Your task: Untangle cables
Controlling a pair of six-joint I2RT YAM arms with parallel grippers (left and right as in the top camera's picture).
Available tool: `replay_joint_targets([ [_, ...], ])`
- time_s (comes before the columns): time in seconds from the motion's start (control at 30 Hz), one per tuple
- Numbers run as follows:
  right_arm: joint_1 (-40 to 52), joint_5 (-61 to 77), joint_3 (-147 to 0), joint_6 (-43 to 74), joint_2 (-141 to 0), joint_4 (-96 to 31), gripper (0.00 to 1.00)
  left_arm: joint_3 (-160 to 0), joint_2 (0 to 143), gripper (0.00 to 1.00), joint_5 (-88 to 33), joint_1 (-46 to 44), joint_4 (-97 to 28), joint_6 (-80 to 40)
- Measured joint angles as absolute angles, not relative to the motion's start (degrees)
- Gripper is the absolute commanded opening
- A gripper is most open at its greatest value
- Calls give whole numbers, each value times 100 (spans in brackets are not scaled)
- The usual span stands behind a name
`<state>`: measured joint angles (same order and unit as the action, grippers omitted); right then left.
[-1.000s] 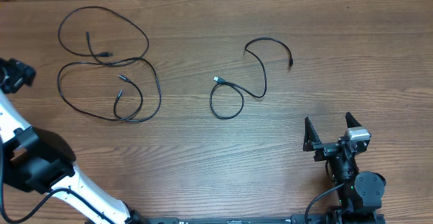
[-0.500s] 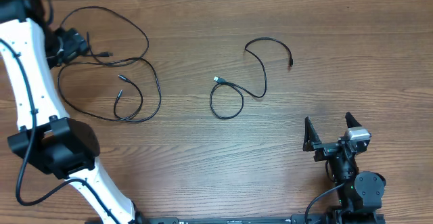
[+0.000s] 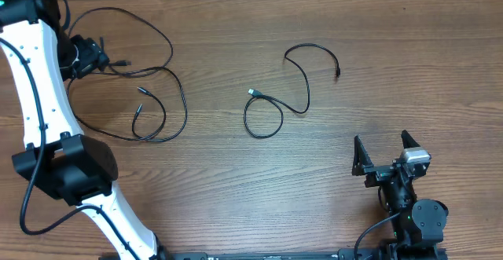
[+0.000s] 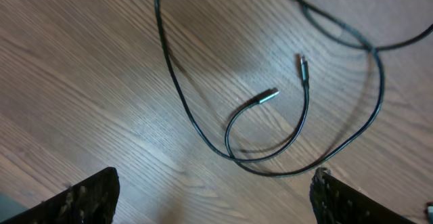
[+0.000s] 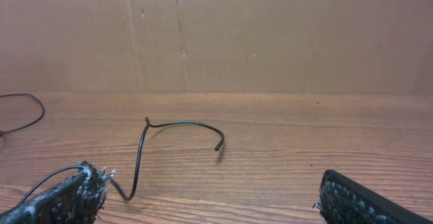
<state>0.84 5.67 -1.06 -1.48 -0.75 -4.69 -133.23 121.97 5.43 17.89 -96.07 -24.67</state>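
Nearest, at 5 o'clock, we find the right gripper (image 3: 381,139) parked, jaws apart and empty. At centre, one cable (image 3: 307,95) lies separate. Farthest, at 10 o'clock, the left gripper (image 4: 215,178) hangs wide apart over the tangled cables (image 3: 185,109). We judge a strand must next be pinched and drawn clear.

1. Overhead view: high up, looking straight down on the whole table (image 3: 409,71).
2. Left wrist view: close over the table, facing down past its tool (image 4: 215,197) — shares the left cables (image 4: 267,96) with the overhead.
3. Right wrist view: low, facing level across the table — shares the middle cable (image 5: 183,122) with the overhead.
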Motion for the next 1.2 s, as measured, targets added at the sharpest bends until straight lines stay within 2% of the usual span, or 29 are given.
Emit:
replay_joint_targets([
  [0.23, 82, 567, -106, -148, -75, -471, 100, -13323, 12895, 98, 923, 1706, -9577, -2322],
  [0.43, 84, 567, -106, -150, -75, -469, 100, -13321, 13406, 98, 1446, 1870, -9367, -2228],
  [0.57, 84, 567, -106, -150, -75, -469, 100, -13321, 13625, 97, 1610, 2198, -9080, -2222],
  [0.7, 84, 567, -106, -150, -75, -469, 100, -13321, 13874, 88, 1627, 2641, -8731, -2088],
  [0.9, 84, 569, -106, -148, -75, -469, 100, -13321, 14304, 86, 1052, 3188, -7824, -1389],
  [1.0, 84, 569, -106, -152, -75, -471, 100, -13321, 14394, 82, 731, 3256, -7349, -904],
  [1.07, 82, 567, -106, -148, -75, -471, 100, -13321, 14396, 76, 587, 3234, -7022, -591],
  [1.2, 84, 567, -106, -148, -75, -467, 100, -13321, 14396, 78, 250, 3208, -6573, -185],
])
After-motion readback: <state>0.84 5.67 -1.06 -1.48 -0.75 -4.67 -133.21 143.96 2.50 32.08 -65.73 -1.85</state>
